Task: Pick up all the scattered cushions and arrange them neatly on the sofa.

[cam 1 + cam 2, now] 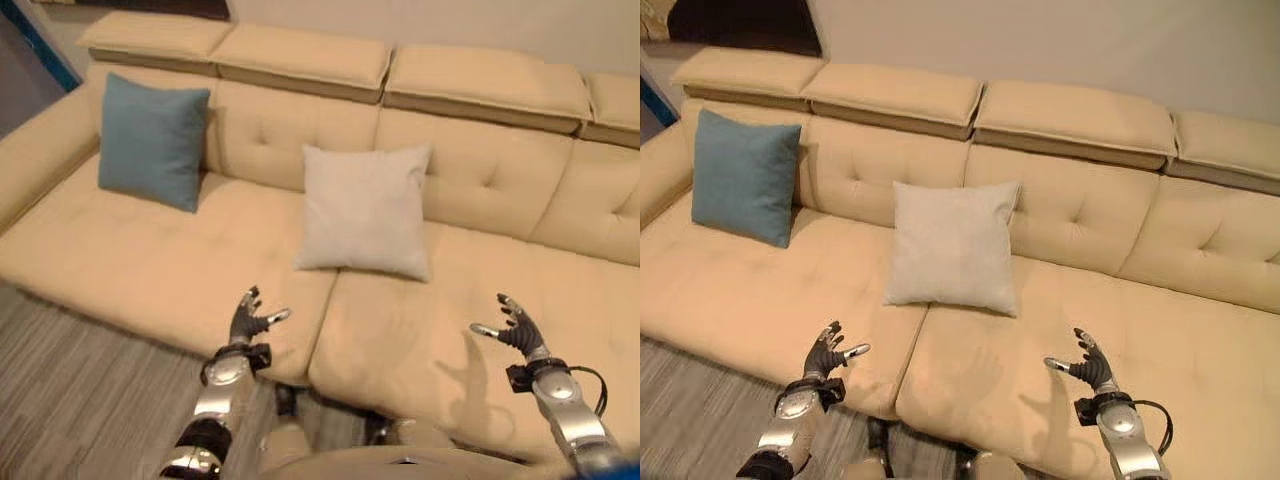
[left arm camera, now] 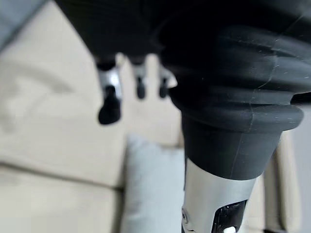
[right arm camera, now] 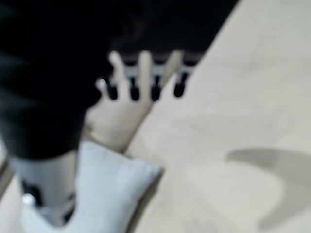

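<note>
- I can read no writing or labels on anything before me.
- My left hand (image 1: 250,318) hovers over the front edge of the sofa (image 1: 150,265) seat, fingers spread and relaxed, holding nothing.
- My right hand (image 1: 515,327) hangs over the seat further right, fingers likewise spread, empty.
- The blue cushion (image 1: 152,140) stands upright against the backrest near the sofa's left end.
- The cream cushion (image 1: 365,210) leans on the backrest near the middle, just above the seam between two seat sections, well apart from the blue one.
- Both cushions are square, soft and plain; the sofa is tan, with button tufts and padded headrests along the top.
- Grey striped flooring (image 1: 70,390) shows below the seat at my left.
</note>
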